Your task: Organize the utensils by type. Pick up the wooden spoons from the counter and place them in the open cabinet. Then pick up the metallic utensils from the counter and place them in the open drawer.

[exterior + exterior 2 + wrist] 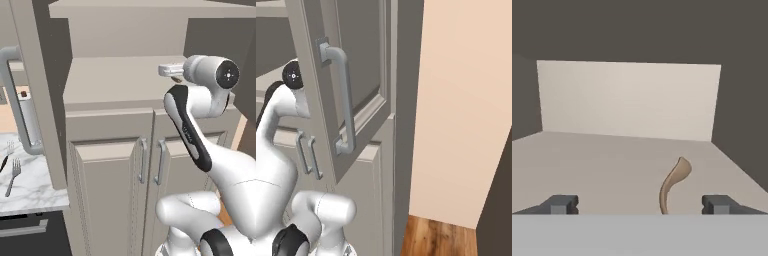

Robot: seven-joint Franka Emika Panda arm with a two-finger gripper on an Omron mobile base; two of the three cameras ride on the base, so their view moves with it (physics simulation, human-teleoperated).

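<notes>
Spread wide, the jaws of the gripper (640,205) held nothing: in the hand view the two dark fingertips (560,204) stood far apart at the bottom, and the wooden spoon (673,186) lay between them on the cabinet (112,82) shelf, nearer the right-hand tip but touching neither as far as the view showed. The spoon rested on the pale shelf floor, its orange-brown length curving away toward the light back wall. From the left base view the hand reached into the open cabinet above the closed double doors, with a small dark shape just beneath it that could not be told apart clearly. The cabinet door (356,75) with its vertical bar handle stood swung open in the right base view. On that showing the first half of the job looked done: the spoon sat inside the cabinet and was let go. The second half was judged untouched, since the silver fork (13,175) lay on the marble counter (35,190) at the far left, with another fork-like utensil (10,148) and a thin dark-handled utensil (3,164) near the edge of the picture. The drawer was not seen.
</notes>
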